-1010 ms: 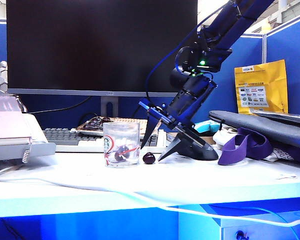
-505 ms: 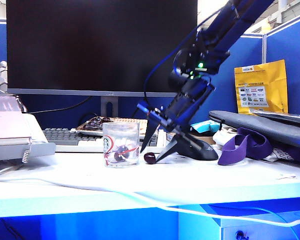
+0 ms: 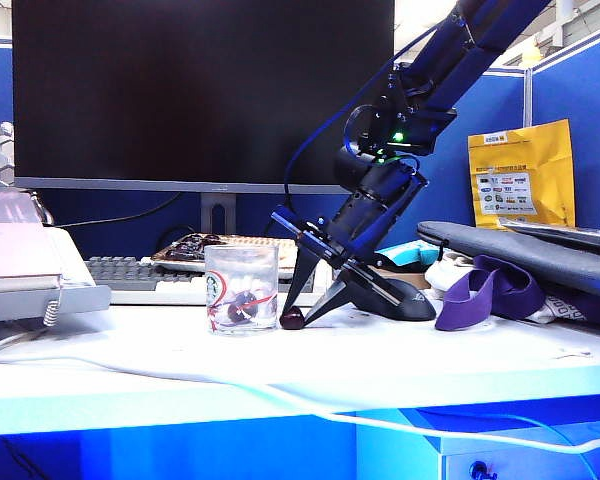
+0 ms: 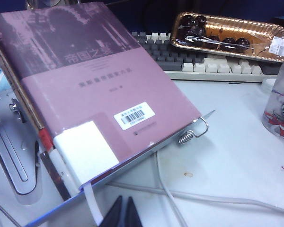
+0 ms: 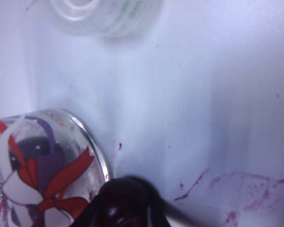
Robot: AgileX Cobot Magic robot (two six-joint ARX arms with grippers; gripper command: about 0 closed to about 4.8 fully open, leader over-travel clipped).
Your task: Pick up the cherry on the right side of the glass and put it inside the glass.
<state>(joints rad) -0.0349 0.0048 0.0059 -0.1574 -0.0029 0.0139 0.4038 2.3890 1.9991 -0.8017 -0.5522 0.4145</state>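
Note:
The glass (image 3: 242, 288), a clear tumbler with a green logo and red markings, stands upright on the white table with a dark round shape inside it. The cherry (image 3: 293, 319) lies on the table just right of the glass. My right gripper (image 3: 295, 320) points down at it, one finger on each side, shut on it. In the right wrist view the glossy dark cherry (image 5: 128, 198) fills the space between the fingers, beside the glass (image 5: 42, 170). My left gripper (image 4: 124, 213) is shut and empty near a book, far from the glass (image 4: 280, 104).
A black mouse (image 3: 400, 298) sits behind the right gripper, with a purple strap (image 3: 490, 290) further right. A keyboard (image 3: 140, 275) and a monitor (image 3: 200, 90) stand behind the glass. A pink book (image 4: 85, 94) lies by the left gripper, a tray of cherries (image 4: 227, 33) on the keyboard. A white cable (image 3: 280, 395) crosses the table's front.
My right gripper has come down and leftward onto the cherry, and its jaws have narrowed from wide apart to close around it. The cherry has shifted slightly toward the glass.

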